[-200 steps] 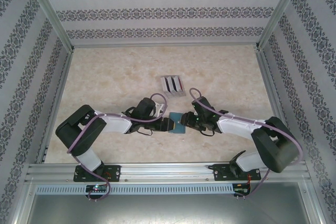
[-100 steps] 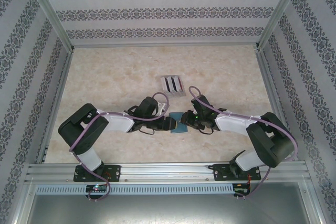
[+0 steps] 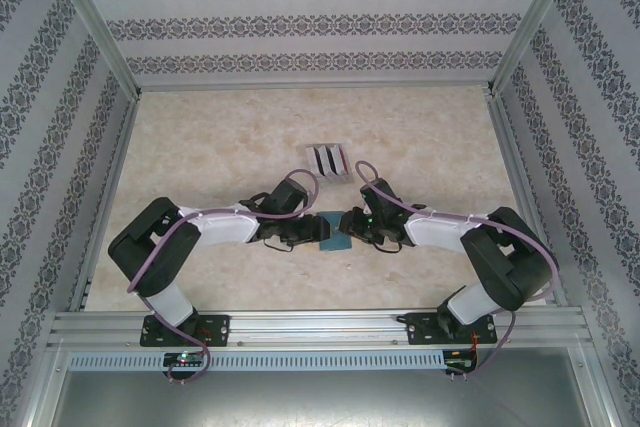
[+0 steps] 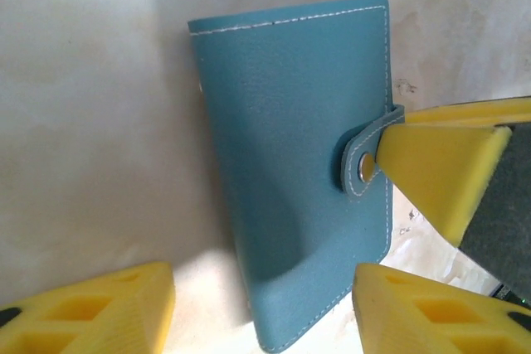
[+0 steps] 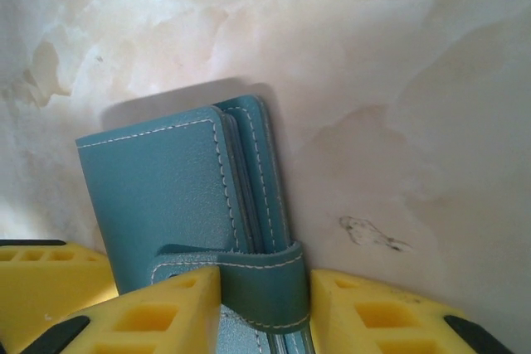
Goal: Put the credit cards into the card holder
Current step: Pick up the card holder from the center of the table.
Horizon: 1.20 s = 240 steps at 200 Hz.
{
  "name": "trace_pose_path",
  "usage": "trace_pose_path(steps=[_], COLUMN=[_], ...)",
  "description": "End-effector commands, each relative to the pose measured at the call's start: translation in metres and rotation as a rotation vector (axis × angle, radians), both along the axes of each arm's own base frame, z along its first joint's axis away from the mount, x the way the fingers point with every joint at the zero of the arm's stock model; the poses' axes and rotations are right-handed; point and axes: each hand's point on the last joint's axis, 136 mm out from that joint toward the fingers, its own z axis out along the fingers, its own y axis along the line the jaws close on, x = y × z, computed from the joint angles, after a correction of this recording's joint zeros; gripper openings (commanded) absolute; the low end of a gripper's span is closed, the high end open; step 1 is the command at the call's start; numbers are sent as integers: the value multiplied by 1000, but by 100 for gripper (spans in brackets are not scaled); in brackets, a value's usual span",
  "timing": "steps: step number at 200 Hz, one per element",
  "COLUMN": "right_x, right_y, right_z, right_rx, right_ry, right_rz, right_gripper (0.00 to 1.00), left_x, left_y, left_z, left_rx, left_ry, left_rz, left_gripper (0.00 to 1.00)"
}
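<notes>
**Two grippers meeting at the closed card holder**

The card holder [image 4: 290, 122], a teal-blue case with white stitching, is lying flat and folded shut on the pale marbled table [image 3: 200, 147]. It is sitting in the near middle of the surface, between the two arms. Its strap [image 5: 265, 275] is wrapping round one long edge and is fastened on the cover by a brass snap.

The right gripper [image 5: 264, 292] is closing in on that strap. Its yellow fingers [image 5: 149, 312] are standing narrowly apart, one on each side of the strap, and both are touching it. Seen from the left wrist, one of these fingers is pressing against the strap's rounded tab beside the snap.

The left gripper [image 4: 262, 288] is standing about half open and holding nothing. Its fingers [image 4: 99, 304] are straddling the near end of the holder. One of them is clear of the holder with bare table between. The other is just beside the holder's edge, and whether it is touching cannot be told.

A ribbed grey piece [image 3: 328, 160] is lying farther back on the table, apart from both grippers.
</notes>
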Motion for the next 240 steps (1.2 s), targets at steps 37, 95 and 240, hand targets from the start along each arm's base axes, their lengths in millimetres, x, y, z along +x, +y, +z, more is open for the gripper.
trace_pose_path(steps=[37, 95, 240], right_x=[-7, -4, -7], right_y=[54, 24, 35], right_z=[13, 18, 28], right_rx=[176, -55, -152], right_ry=[-16, -152, -320], right_rz=[101, 106, 218], right_gripper=[33, 40, 45], left_x=[-23, -14, -18], left_y=[-1, 15, -4], left_z=[-14, 6, 42], left_rx=[48, 96, -88], left_ry=[77, -54, -160], left_rz=[-77, -67, -141], left_gripper=[29, 0, 0])
